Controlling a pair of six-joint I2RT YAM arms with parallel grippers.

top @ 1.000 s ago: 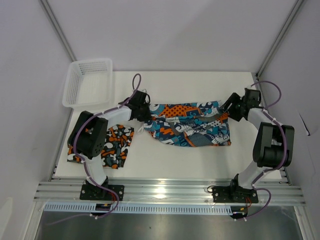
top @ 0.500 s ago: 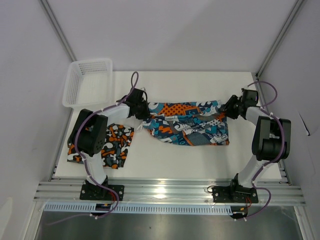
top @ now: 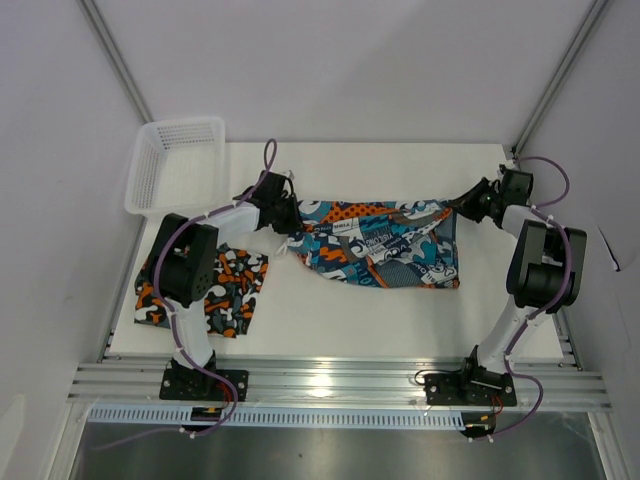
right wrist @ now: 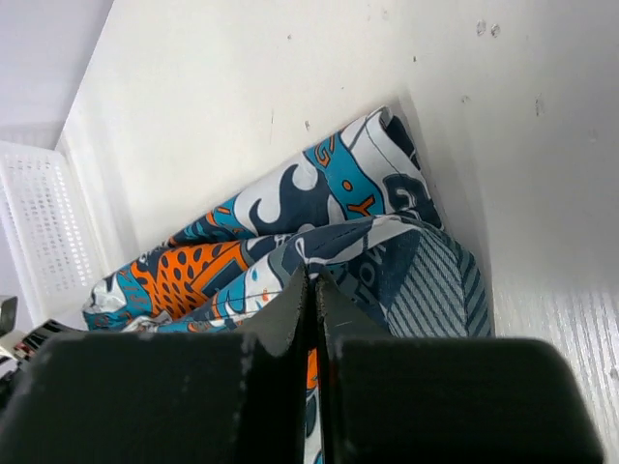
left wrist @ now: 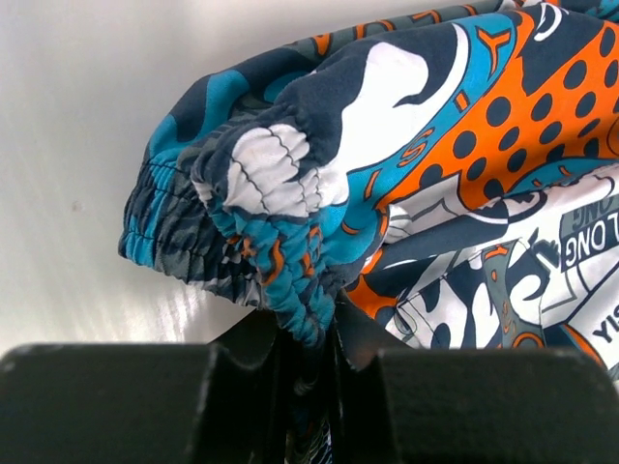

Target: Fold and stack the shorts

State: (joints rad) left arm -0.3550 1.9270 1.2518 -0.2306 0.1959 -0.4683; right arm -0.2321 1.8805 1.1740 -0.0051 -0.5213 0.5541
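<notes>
The teal-blue, orange and white graphic shorts (top: 385,245) lie stretched between both arms across the middle of the table. My left gripper (top: 287,217) is shut on the bunched elastic waistband (left wrist: 280,280) at the shorts' left end. My right gripper (top: 462,208) is shut on a fabric edge (right wrist: 329,253) at the right end, its jaws pressed thin together. The camouflage shorts (top: 215,290) lie folded flat at the table's near left, partly under the left arm.
A white mesh basket (top: 178,163) stands at the far left corner. Grey walls enclose the table at back and sides. The metal rail (top: 330,385) with both arm bases runs along the near edge.
The right gripper closed onto the shorts' right end. The left gripper held its grip and shifted slightly back; the shorts are pulled tauter.
</notes>
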